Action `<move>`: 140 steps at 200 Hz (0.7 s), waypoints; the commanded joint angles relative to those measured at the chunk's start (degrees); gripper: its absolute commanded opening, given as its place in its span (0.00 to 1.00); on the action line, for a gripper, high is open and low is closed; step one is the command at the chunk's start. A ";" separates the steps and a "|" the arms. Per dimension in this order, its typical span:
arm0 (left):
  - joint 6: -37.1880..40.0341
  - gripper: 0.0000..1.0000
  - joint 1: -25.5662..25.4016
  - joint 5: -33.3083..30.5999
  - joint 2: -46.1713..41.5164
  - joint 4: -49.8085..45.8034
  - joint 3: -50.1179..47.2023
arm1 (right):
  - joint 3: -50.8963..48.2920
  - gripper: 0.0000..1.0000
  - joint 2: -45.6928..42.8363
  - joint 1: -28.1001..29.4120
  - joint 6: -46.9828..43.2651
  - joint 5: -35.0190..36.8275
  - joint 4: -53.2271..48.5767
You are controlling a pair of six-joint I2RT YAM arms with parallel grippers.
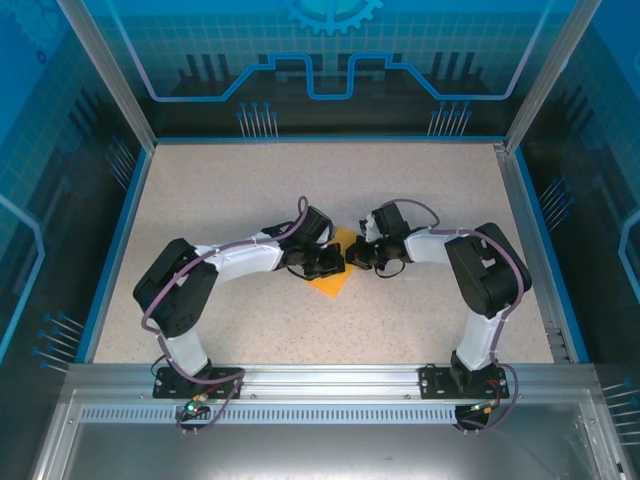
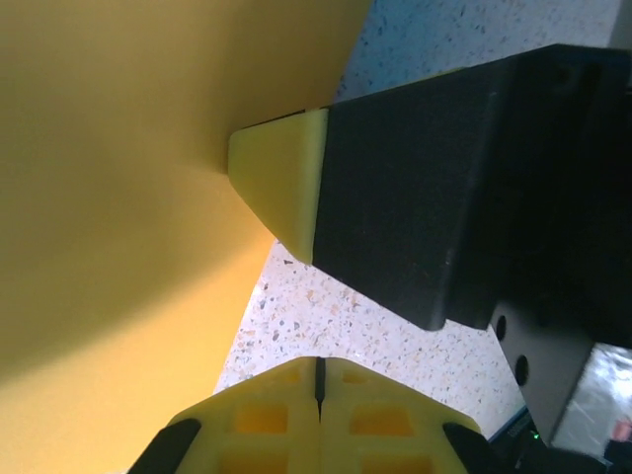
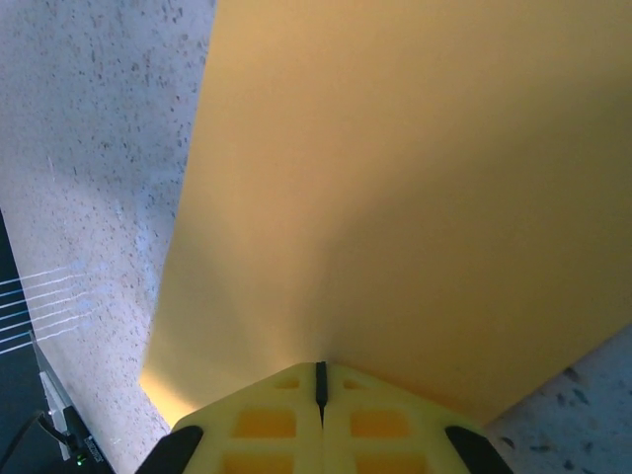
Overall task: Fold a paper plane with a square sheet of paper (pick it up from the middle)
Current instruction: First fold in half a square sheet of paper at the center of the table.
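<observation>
Centrally, the square sheet of paper [image 1: 330, 283] lies on the speckled table [image 1: 250, 180], turned like a diamond with one corner pointing to the near edge. It is plain orange-yellow, and much of its far half is covered by the two grippers, which meet over it.

The right gripper [image 1: 356, 258] comes in from the right. In the right wrist view its yellow fingers [image 3: 320, 380] are pressed together with the paper [image 3: 415, 197] running straight down into the seam between them, so they grasp the sheet at its edge. The paper rises away from the table [image 3: 99, 148] there rather than lying flat.

The left gripper [image 1: 334, 264] reaches in from the left, tip to tip with the other. In the left wrist view its fingers [image 2: 318, 380] are clenched, with only a thin dark line between them. The paper [image 2: 118, 197] slopes down beside them on the left and meets their left side, but whether any of it is pinched cannot be told. In that view one yellow fingertip [image 2: 276, 178] of the right gripper touches the sheet's edge.

Both arms bend inward from their bases at the near edge.
</observation>
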 commanded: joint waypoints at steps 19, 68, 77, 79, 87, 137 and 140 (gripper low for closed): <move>-1.27 0.01 -1.04 2.00 3.35 -1.79 2.66 | 1.19 0.04 2.30 -0.85 -1.70 -1.11 -1.84; -0.87 0.00 -1.14 0.70 6.05 -2.30 2.23 | 0.66 0.05 2.96 -0.96 -2.30 -0.79 -1.66; -0.58 0.00 -1.13 0.38 6.41 -2.39 2.05 | 0.61 0.05 2.86 -0.96 -2.42 -0.72 -1.57; -0.57 0.00 -1.16 0.30 6.48 -2.40 2.05 | 0.62 0.05 2.86 -0.98 -2.44 -0.70 -1.53; -0.34 0.00 -1.17 0.07 6.74 -2.57 1.97 | 0.53 0.04 2.76 -0.94 -2.50 -0.64 -1.57; 0.05 0.00 -1.12 -0.63 8.34 -4.19 1.87 | -0.46 0.05 0.17 -1.04 -3.03 -2.96 0.65; 0.04 0.00 -1.15 -0.76 8.45 -4.29 1.83 | -0.47 0.05 -0.27 -1.08 -3.15 -3.17 0.69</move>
